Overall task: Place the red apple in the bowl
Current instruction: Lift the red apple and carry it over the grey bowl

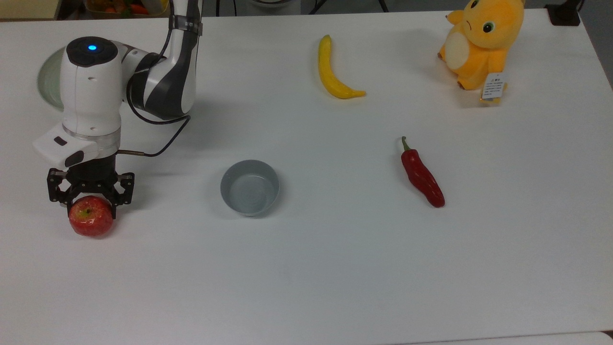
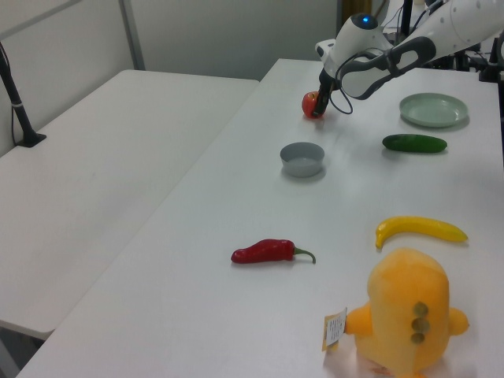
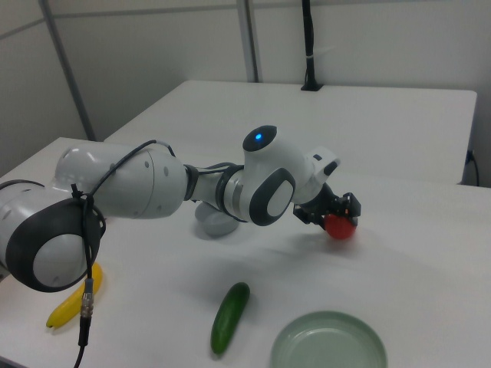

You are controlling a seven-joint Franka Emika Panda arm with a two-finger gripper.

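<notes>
The red apple (image 1: 91,221) rests on the white table at the top view's left, with its stem dimple facing up. My gripper (image 1: 91,207) slants down over it, closed on it, with one finger on each side of the fruit's upper half. In the left view the apple (image 2: 309,102) peeks out beside the gripper (image 2: 317,107). The right view has the apple (image 3: 341,228) just under the gripper (image 3: 337,215). The grey bowl (image 1: 226,189) stands empty to the top view's right of the apple. In the right view the bowl (image 3: 213,223) sits partly behind the arm.
A dark-red chili (image 1: 422,176), a banana (image 1: 333,72) and an orange plush toy (image 1: 481,40) lie toward the top view's right. A light-green plate (image 1: 48,81) sits behind the arm. A cucumber (image 2: 414,142) lies near the plate (image 2: 433,109).
</notes>
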